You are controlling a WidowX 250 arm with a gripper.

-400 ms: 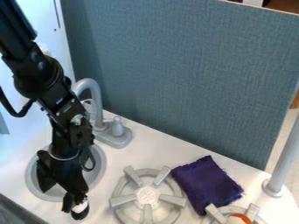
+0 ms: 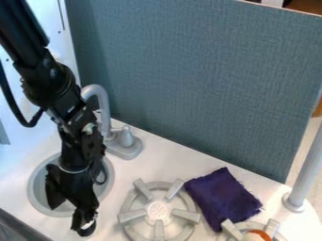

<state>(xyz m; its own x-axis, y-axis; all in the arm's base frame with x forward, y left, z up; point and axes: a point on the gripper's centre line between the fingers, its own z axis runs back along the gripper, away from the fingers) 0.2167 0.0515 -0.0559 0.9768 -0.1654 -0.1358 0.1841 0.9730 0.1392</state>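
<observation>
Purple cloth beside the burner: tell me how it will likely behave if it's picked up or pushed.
The purple cloth looks soft and woven, with a frayed edge, so it would probably droop when lifted. It seems thin and likely light. Lying flat on the counter, it would more likely bunch up than roll if pushed.

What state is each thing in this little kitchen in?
Black robot gripper: lowered near the sink.
Round grey sink: partly hidden by the arm.
Curved grey faucet: upright.
Large grey spoked burner: bare.
Purple cloth: spread out, slightly rumpled.
Corner burner: partly covered by an orange-and-white object.
</observation>
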